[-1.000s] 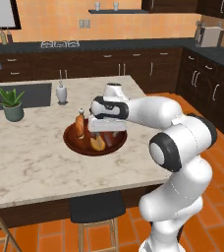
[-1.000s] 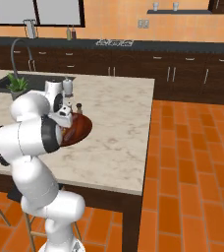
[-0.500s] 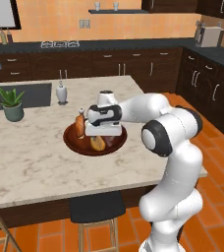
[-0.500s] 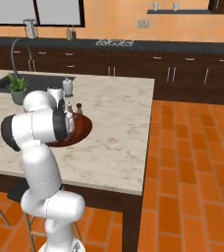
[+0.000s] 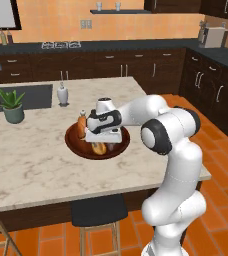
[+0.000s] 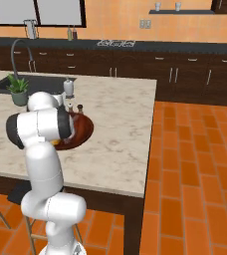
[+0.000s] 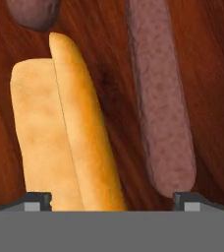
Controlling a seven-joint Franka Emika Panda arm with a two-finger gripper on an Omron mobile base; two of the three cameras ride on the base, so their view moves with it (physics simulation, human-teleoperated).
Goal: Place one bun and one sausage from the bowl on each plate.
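Fingers (image 7: 38,201) spread wide, low inside bowl (image 7: 109,78); gripper (image 7: 111,202) holds nothing. Bun (image 7: 67,133) lies between the tips, nearer one. Sausage (image 7: 163,103) lies beside it, ending just above the other tip. Second sausage (image 7: 33,12) farther on.

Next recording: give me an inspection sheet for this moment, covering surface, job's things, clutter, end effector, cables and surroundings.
Surface: marble island counter.
Job's things: wooden bowl on the island; in the hand view a bun and a sausage lie side by side in it, apart, another sausage end beyond. A second bun leans at the bowl's far rim. No plate can be made out.
Clutter: potted plant, soap dispenser, two shakers.
End effector: open, low inside the bowl, fingers straddling bun and sausage.
Cables: nothing seen.
Surroundings: sink faucet, dark cabinets, stool, orange tile floor.
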